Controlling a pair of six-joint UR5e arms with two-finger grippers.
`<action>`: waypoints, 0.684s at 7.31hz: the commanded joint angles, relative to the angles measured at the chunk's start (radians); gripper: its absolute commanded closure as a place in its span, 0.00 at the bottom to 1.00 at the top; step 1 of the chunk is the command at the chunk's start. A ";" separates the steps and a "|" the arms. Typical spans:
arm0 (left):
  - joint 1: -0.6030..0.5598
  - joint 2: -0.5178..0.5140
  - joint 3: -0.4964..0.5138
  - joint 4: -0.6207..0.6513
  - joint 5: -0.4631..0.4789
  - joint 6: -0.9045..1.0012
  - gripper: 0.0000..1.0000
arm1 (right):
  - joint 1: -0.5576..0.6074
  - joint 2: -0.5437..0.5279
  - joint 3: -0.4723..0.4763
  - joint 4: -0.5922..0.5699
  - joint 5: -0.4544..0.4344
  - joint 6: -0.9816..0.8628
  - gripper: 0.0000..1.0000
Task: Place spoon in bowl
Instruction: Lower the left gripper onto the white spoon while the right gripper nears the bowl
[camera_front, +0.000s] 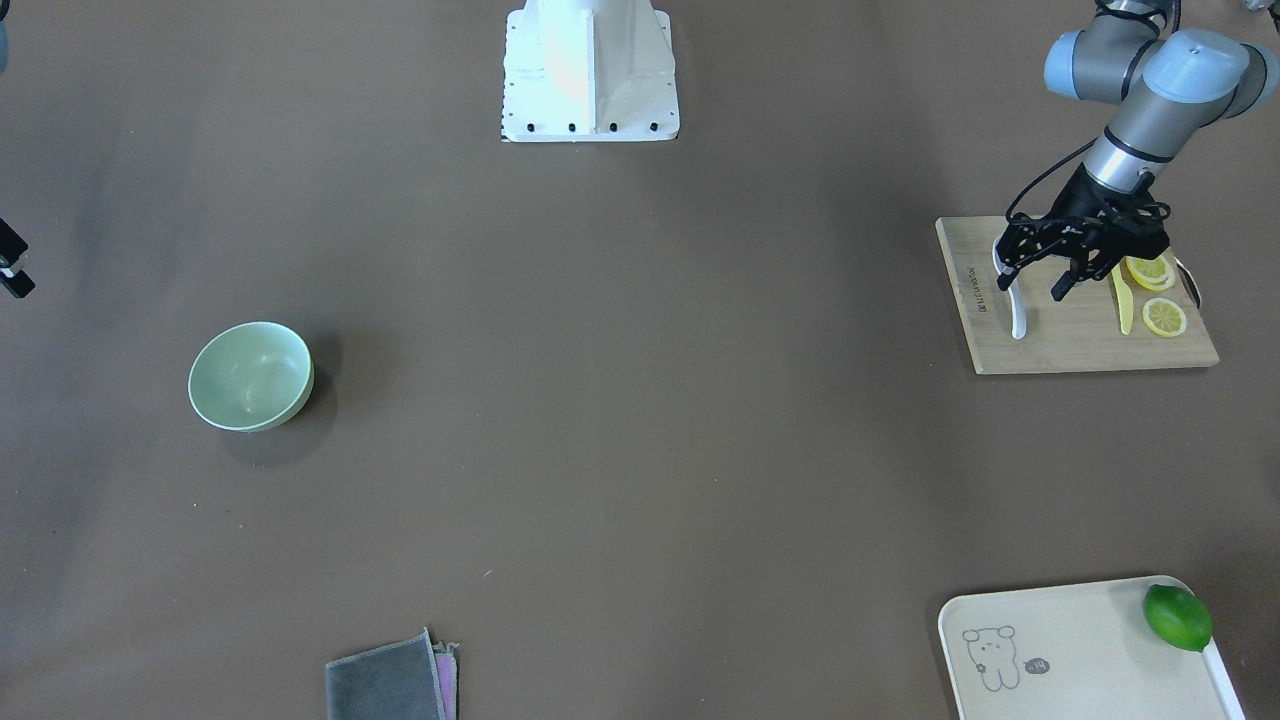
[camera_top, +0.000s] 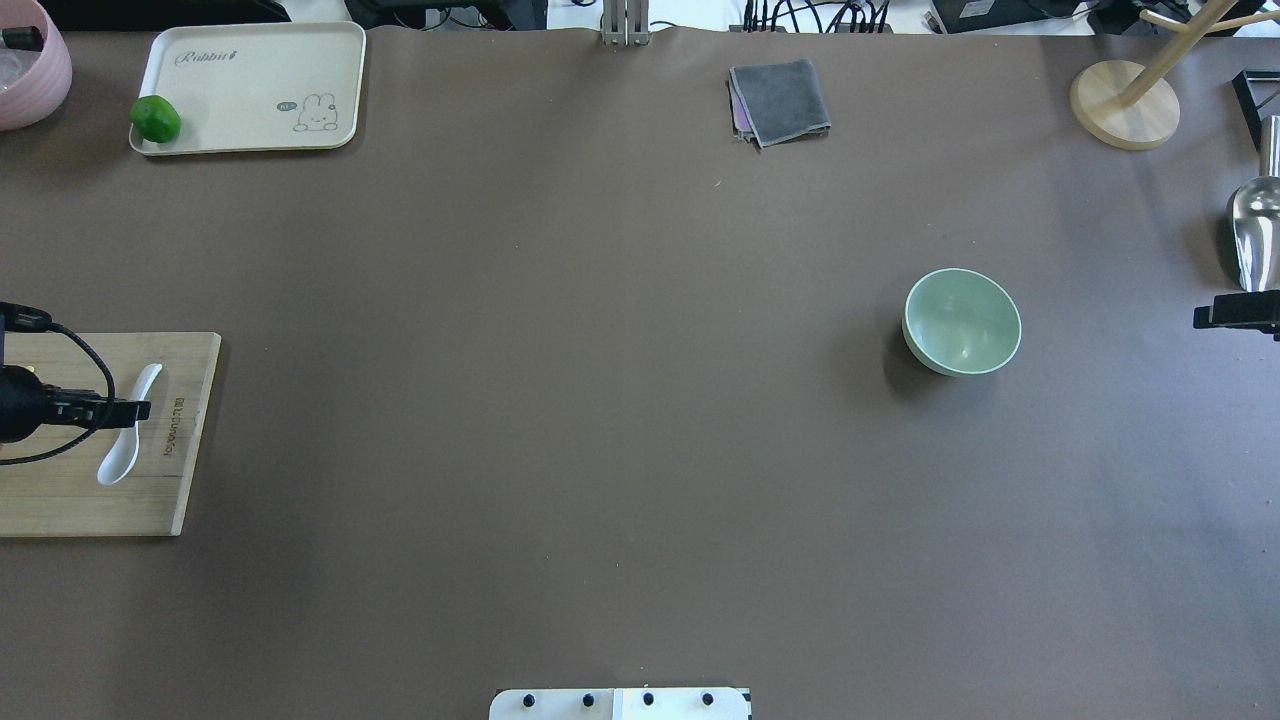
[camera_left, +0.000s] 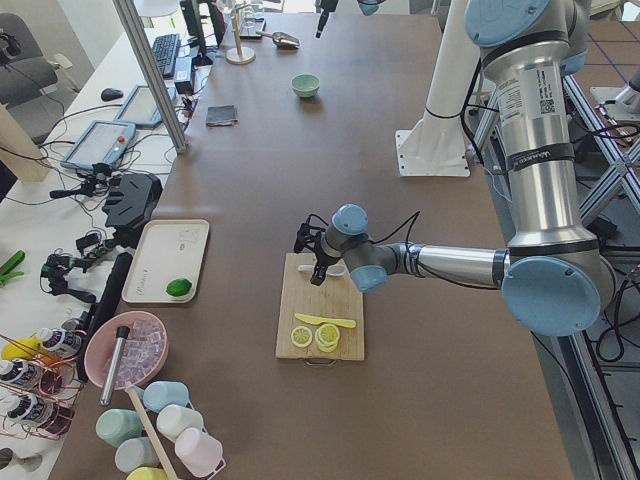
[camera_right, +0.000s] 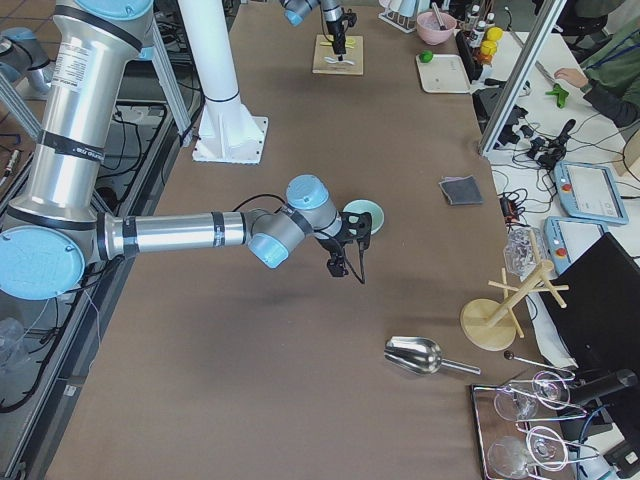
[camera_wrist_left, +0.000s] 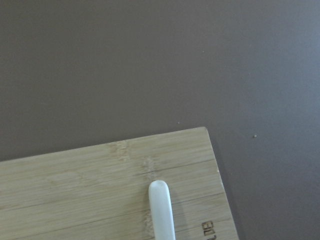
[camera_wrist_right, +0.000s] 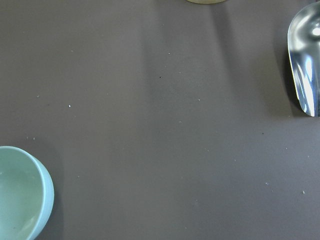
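The spoon (camera_top: 125, 440) lies flat on a bamboo cutting board (camera_front: 1085, 345) at the left end of the worktop (camera_top: 600, 400). It is on the board's side nearest the middle, beside the engraved lettering. Its scoop points near, toward the robot, and its handle points far. The left gripper (camera_front: 1031, 288) hangs right over it with its fingers (camera_front: 1060, 290) spread apart, one on either side of the handle (whether a fingertip touches the spoon cannot be told). Further left on the same board are a pale-yellow knife (camera_front: 1123, 297) and lemon slices (camera_front: 1164, 317).

The bowl (camera_top: 962, 322) stands upright and well apart, on the right half of the worktop. The right gripper (camera_right: 342, 262) hovers above bare worktop just to the right of the bowl. Its fingers are spread.
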 joint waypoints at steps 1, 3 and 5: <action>0.002 -0.020 0.006 -0.001 -0.002 -0.004 0.50 | 0.000 0.002 0.000 0.000 0.000 -0.005 0.01; 0.002 -0.039 0.019 0.001 -0.003 -0.004 0.60 | 0.001 0.003 -0.002 0.000 -0.002 -0.006 0.01; 0.002 -0.039 0.025 -0.001 0.000 -0.004 0.60 | 0.000 0.003 -0.002 0.000 -0.002 -0.006 0.01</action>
